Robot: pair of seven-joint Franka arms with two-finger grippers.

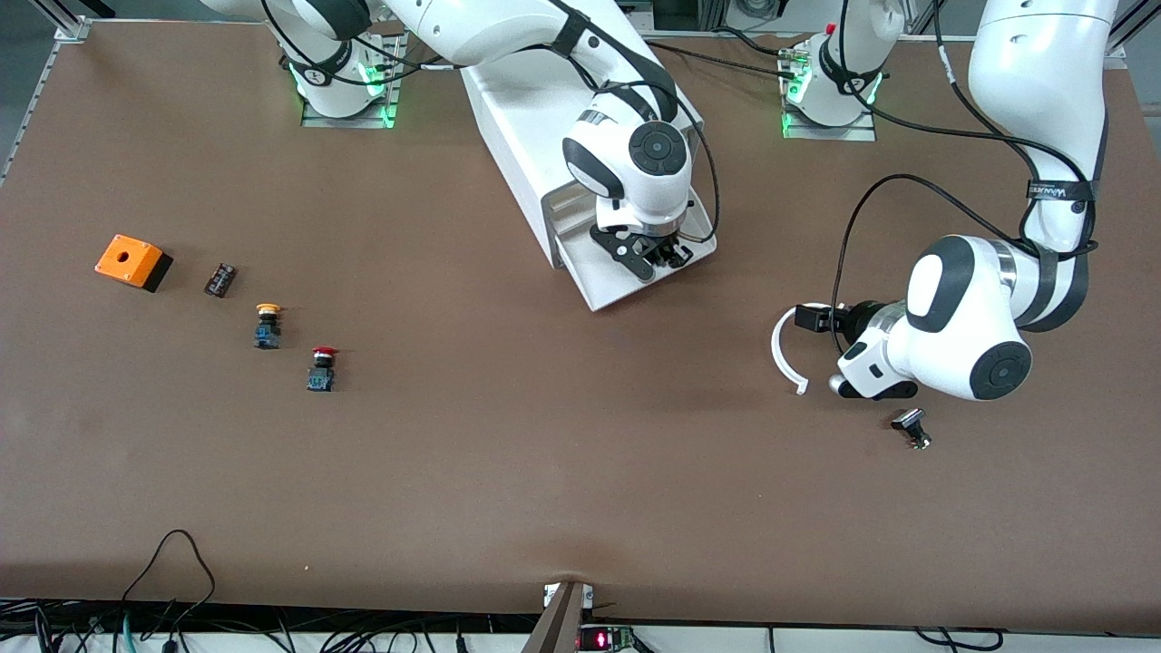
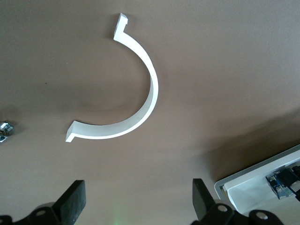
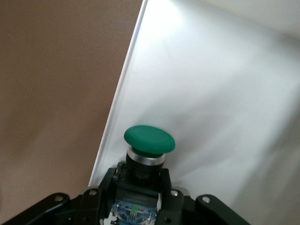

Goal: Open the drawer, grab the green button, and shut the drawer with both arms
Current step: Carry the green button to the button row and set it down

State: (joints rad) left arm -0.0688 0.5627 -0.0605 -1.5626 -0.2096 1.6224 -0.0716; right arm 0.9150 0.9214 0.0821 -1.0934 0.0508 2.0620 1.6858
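The drawer (image 1: 588,272) stands pulled open at the bottom of the white cabinet (image 1: 517,118). My right gripper (image 1: 655,254) is down in the open drawer. In the right wrist view it (image 3: 139,182) is shut on the black and blue body of the green-capped button (image 3: 149,139), over the white drawer floor (image 3: 220,93). My left gripper (image 1: 812,317) is open and empty, well above the table toward the left arm's end. Its fingers (image 2: 71,199) stand wide apart beside a white curved strip (image 2: 140,89). A corner of the drawer (image 2: 243,187) shows in the left wrist view.
An orange box (image 1: 132,261), a small black part (image 1: 219,279), a yellow-capped button (image 1: 268,325) and a red-capped button (image 1: 322,367) lie toward the right arm's end. A small black and silver part (image 1: 912,428) lies nearer to the front camera than the white strip (image 1: 785,349).
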